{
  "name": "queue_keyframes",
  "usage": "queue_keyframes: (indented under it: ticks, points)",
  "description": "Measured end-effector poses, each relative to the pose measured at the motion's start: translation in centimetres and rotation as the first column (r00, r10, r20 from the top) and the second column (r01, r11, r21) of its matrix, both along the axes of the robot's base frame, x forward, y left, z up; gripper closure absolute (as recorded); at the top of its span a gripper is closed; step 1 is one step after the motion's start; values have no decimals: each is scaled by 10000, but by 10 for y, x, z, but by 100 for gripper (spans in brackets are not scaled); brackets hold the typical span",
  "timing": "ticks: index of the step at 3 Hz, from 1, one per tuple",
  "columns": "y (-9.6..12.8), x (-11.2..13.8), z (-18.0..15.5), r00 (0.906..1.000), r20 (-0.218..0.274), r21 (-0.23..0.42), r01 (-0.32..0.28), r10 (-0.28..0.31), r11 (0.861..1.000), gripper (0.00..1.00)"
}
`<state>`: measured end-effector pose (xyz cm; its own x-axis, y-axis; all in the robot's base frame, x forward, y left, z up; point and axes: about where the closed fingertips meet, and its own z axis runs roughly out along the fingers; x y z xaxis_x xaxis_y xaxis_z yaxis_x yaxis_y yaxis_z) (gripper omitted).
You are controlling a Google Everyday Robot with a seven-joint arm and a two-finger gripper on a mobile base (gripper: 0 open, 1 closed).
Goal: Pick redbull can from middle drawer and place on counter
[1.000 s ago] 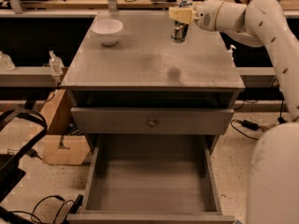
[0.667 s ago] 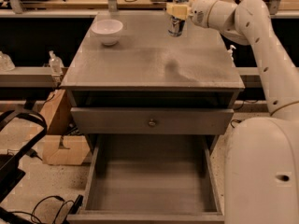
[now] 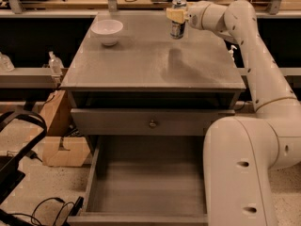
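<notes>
The redbull can (image 3: 178, 28), slim silver and blue with a shiny top, is upright at the far right part of the counter (image 3: 141, 65). My gripper (image 3: 176, 14) is shut on the upper part of the can, reaching in from the right. The can's base is at or just above the counter surface; I cannot tell if it touches. The middle drawer (image 3: 146, 182) is pulled open below, its flat floor bare.
A white bowl (image 3: 107, 31) stands at the counter's far left. A closed drawer front with a round knob (image 3: 152, 123) sits above the open drawer. My white arm (image 3: 254, 55) runs down the right side. Cardboard box (image 3: 61, 145) and cables lie at left.
The gripper with the can has moved toward the back of the counter and slightly left.
</notes>
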<state>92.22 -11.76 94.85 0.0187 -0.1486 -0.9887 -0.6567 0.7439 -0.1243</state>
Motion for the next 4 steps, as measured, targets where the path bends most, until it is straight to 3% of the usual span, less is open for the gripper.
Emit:
queue_keyframes:
  ticks: [1,4]
  points:
    - [-13,16,-27,9992,-57,217,403,-401,9990,97]
    - [-3,17,-29,9996,-107,209,276,-274,9994,28]
